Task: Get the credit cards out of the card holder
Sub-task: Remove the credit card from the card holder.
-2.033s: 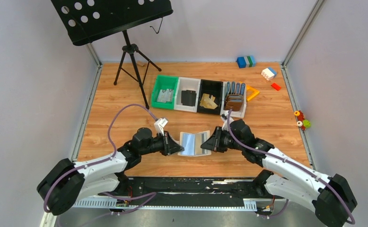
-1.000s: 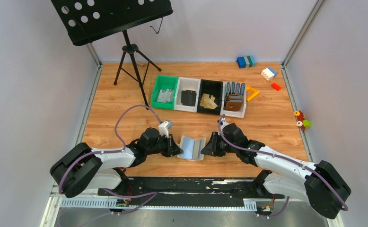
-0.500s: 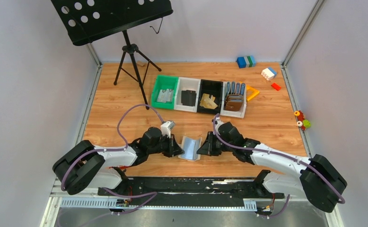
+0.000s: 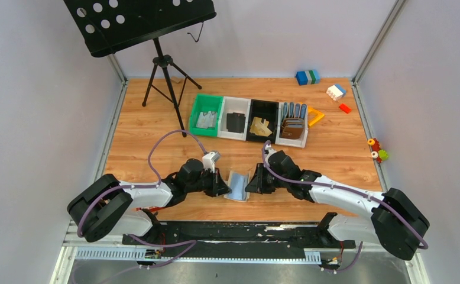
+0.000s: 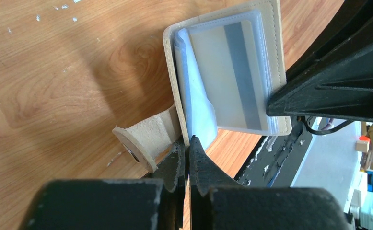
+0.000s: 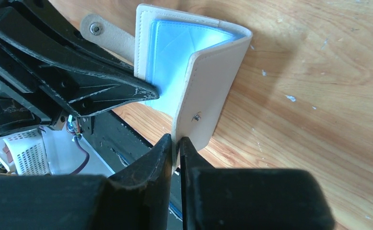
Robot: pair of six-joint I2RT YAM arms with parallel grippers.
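Bright, even light, soft shadows; near tool parts blur in wrist views.

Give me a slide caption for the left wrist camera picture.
Left gripper pinches one cover of the open card holder, a striped card showing inside.

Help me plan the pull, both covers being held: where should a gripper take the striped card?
Pinch the striped card flat across its thin faces at a short edge, coming in between the spread covers of the card holder. It lies flat inside its sleeve; which end opens cannot be told.
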